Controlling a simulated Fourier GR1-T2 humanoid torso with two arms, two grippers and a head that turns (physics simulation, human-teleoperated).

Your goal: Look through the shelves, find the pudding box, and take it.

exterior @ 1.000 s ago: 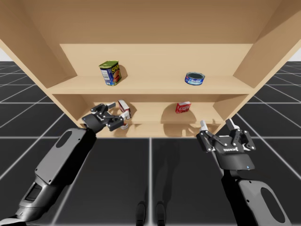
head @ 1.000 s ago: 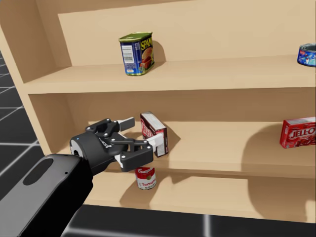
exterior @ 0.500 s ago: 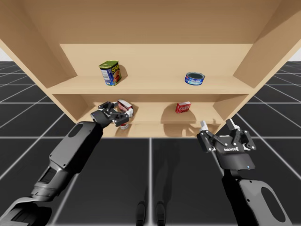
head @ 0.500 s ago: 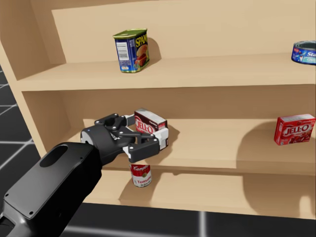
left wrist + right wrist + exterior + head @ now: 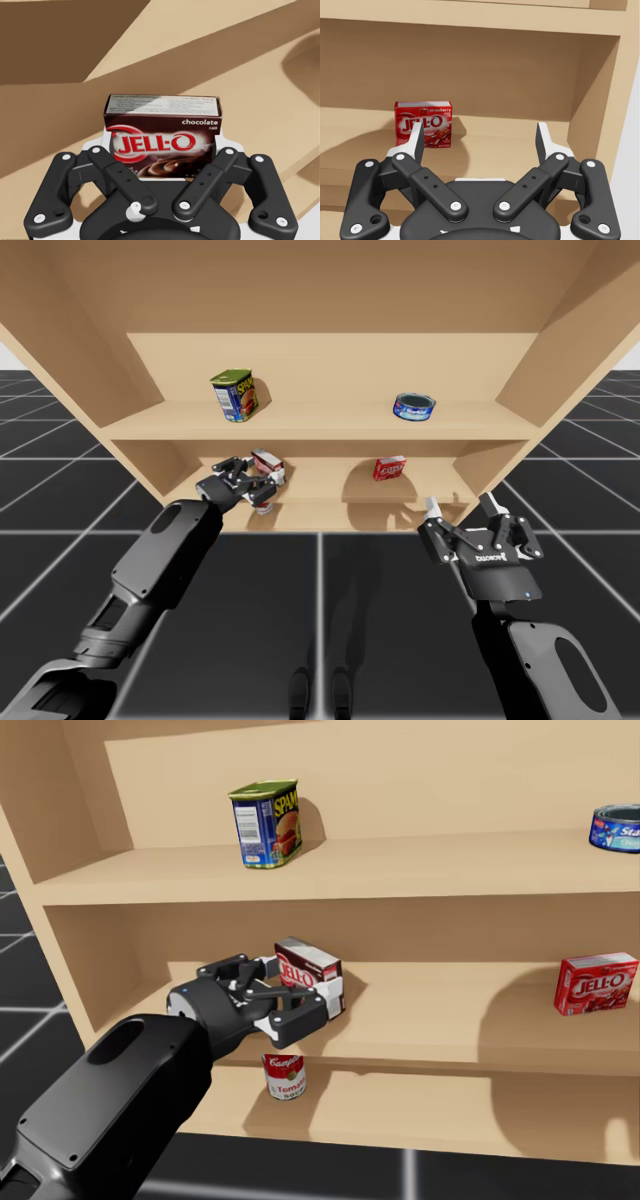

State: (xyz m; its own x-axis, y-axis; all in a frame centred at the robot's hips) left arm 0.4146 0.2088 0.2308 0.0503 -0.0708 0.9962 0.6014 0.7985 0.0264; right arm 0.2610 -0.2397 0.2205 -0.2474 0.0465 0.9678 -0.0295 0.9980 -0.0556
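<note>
Wooden shelves point(image 5: 320, 428) with three levels stand in front of a robot with two black arms.

The high view takes in both arms at once. The left hand point(image 5: 250, 480) reaches into the left part of the middle shelf. The right hand point(image 5: 460, 504) hangs in front of the shelves, low at their right end, well apart from everything on them.

The left wrist view shows the pudding box point(image 5: 162, 135) face on. It is a dark brown box with a white top panel and a picture of a brown swirl. It stands upright on the middle shelf, and the two fingers press against its left and right sides, so the left hand holds it.

The head view gives the same grip from the side, with the box point(image 5: 308, 965) turned at an angle. On the bottom shelf, right below that hand, stands a small red-and-white can point(image 5: 284, 1076).

The right wrist view looks between fingers spread wide with nothing between them. Ahead, on the middle shelf, stands a red box point(image 5: 423, 125).

Counted, there are two boxes, one brown and one red, both on the middle shelf. There are three cans. A tall blue-and-yellow tin point(image 5: 232, 395) stands on the top shelf at the left. A flat blue can point(image 5: 413, 406) sits on the top shelf at the right. The red-and-white one is on the bottom shelf.

All five packages carry printed labels.
</note>
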